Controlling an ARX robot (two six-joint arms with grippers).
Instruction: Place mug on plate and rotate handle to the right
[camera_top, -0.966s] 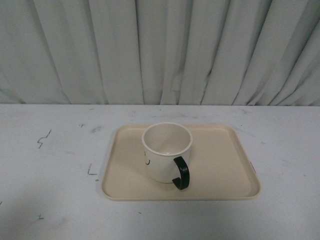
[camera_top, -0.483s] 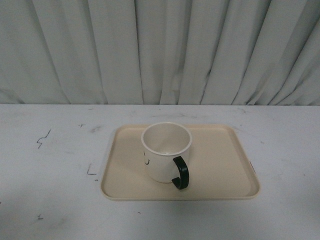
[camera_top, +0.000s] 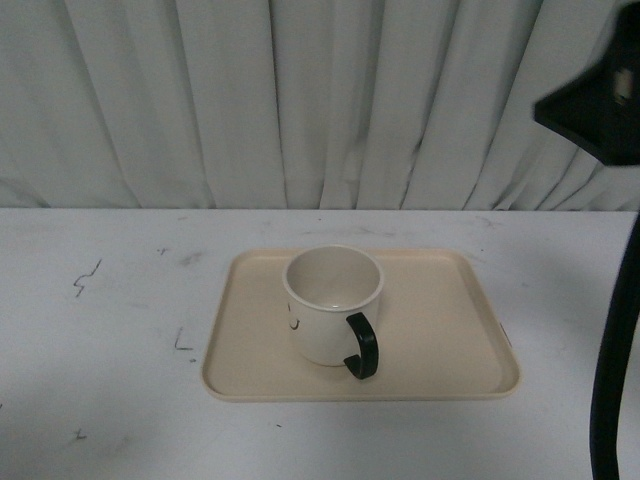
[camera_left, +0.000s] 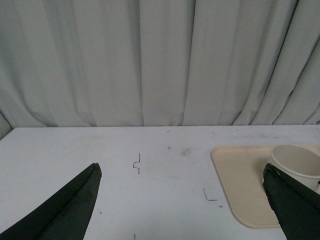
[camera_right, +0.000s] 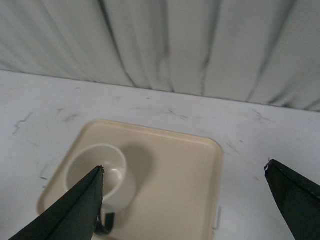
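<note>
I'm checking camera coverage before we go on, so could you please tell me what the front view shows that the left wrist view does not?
Only the front view shows the whole plate, the black handle, which points toward the camera and slightly right, and part of the right arm at the picture's edge. Only the left wrist view shows the left gripper, open and holding nothing. Both show the mug standing upright on the plate, the white table and the curtain.

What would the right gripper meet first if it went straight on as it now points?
The right gripper, jaws open, would probably meet the bare plate beside the mug, not the mug; depth is uncertain.
</note>
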